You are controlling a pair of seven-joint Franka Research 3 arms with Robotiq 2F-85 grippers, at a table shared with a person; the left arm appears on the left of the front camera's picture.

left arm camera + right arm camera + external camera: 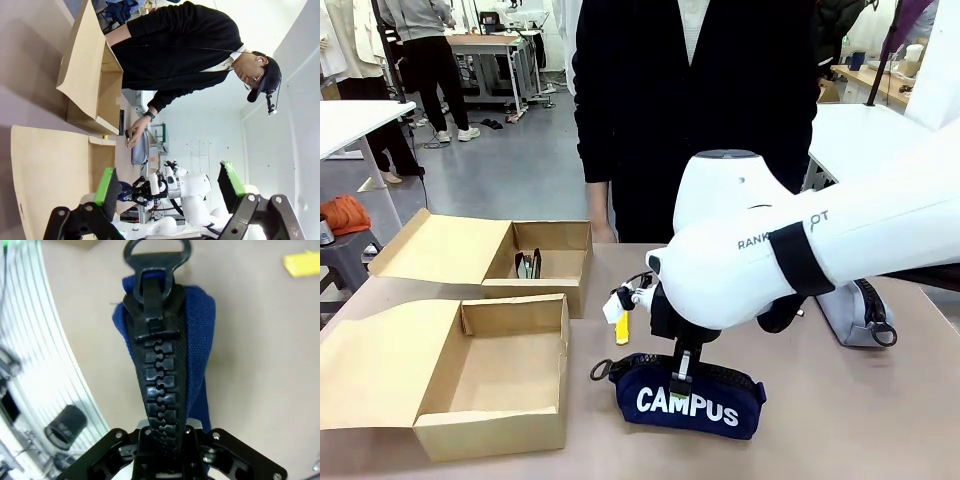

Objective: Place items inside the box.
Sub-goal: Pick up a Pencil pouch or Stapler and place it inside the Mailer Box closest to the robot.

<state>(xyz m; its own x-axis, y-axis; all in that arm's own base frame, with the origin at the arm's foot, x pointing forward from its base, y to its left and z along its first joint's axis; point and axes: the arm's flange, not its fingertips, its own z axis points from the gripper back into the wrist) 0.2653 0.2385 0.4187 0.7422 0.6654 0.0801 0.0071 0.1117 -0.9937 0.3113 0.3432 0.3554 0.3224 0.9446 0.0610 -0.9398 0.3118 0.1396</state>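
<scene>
The navy pouch (pixel 690 402) lettered "CAMPUS" lies on the table in front of the person. My right gripper (pixel 682 376) reaches down onto it. In the right wrist view the right gripper (pixel 165 434) is shut on the pouch's (pixel 197 330) black zip ridge near its middle. A slim yellow utility knife (pixel 622 328) lies just behind the pouch and appears as a yellow utility knife (pixel 302 263) at the top right. Two open cardboard boxes stand to the left: a near box (pixel 490 385) and a far box (pixel 545 268) holding small black clip tools (pixel 528 264). My left gripper (pixel 167 185) is open, holding nothing.
A grey zip pouch (pixel 860 312) lies at the right behind my right arm, with the person's hand (pixel 135 136) at it in the left wrist view. The person (pixel 695 110) stands at the far edge. Both boxes' flaps lie open towards the left.
</scene>
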